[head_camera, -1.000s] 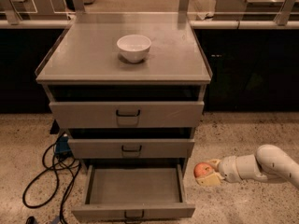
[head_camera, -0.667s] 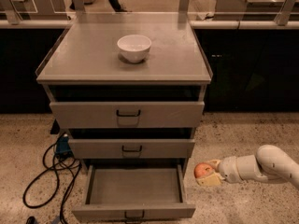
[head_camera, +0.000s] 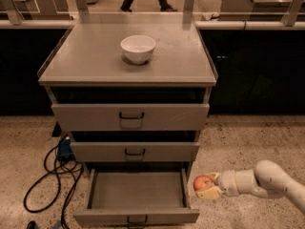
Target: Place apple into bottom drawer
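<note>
Camera view: the one camera is looking down at the front of a grey three-drawer cabinet.
Claw: it is clenching the apple between its pale fingers and hanging low, just off the cabinet's right front corner.
Apple: it is sitting in that grasp just outside the right wall of the bottom drawer, not yet over the tray.
Bottom drawer: it is standing pulled out, with its flat grey floor showing and nothing lying in it.
Upper drawers: the middle drawer and the top drawer are sitting pushed in.
Bench: its top is carrying only the white bowl.
Change: compared with a second ago, the claw and apple are sitting slightly further left and lower, closer to the drawer wall, and the arm is creeping in with them.
Meaning: the carry is probably entering its last stretch, but the apple is still needing to cross the side wall before any release.
Risk: clipping that wall is looking like the likeliest snag.
</note>
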Available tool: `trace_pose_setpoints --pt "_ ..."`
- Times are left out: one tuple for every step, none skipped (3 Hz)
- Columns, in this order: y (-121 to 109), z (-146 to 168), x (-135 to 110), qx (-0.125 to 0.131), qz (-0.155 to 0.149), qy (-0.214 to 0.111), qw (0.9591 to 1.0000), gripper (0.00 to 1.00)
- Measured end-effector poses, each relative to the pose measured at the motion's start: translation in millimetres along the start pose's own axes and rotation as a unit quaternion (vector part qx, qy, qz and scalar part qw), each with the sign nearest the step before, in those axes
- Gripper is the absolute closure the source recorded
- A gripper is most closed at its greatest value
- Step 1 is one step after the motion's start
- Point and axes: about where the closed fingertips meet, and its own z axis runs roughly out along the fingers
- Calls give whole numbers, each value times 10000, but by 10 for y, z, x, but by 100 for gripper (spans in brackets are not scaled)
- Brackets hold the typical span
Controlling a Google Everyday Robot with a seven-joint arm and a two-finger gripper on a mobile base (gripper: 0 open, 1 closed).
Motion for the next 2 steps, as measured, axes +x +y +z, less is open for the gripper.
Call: trace_pose_setpoints --pt "68 559 234 185 -134 -11 9997 100" --pt "-110 568 231 546 -119 -21 9984 100"
